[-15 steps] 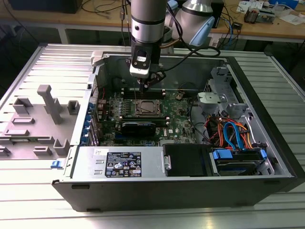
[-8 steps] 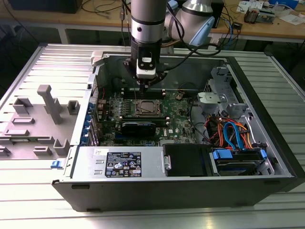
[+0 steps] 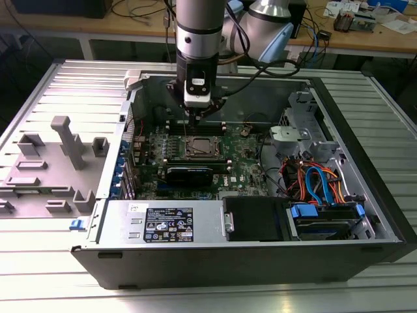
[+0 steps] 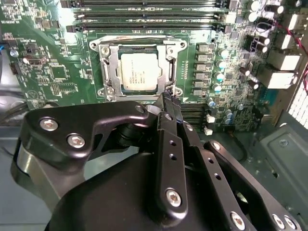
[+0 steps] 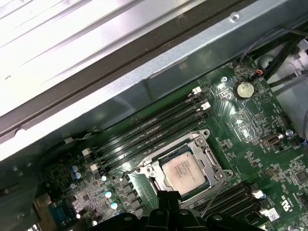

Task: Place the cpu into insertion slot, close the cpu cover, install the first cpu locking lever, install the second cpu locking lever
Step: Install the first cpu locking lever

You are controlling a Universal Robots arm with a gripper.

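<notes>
The cpu [image 4: 139,72] lies flat in its socket on the green motherboard, its dull silver top facing up; it also shows as the cpu [image 5: 185,171] and, small, the cpu [image 3: 199,149]. The cpu cover [image 4: 111,72], a silver frame with a square window, lies down around the chip. A thin wire lever [image 5: 215,195] slants off the socket's corner. My gripper [image 4: 171,98] hangs just above the socket's edge with its black fingers together and nothing visible between them. The gripper [image 3: 199,117] is over the socket, inside the open computer case. I cannot tell whether the tips touch the lever.
Rows of black memory slots [image 4: 149,24] run beside the socket. A long black card [image 3: 189,175] lies just in front of it. The case wall [image 5: 144,82] is close behind. A power supply [image 3: 163,225], coloured cables [image 3: 313,182] and a grey fixture [image 3: 65,143] sit around.
</notes>
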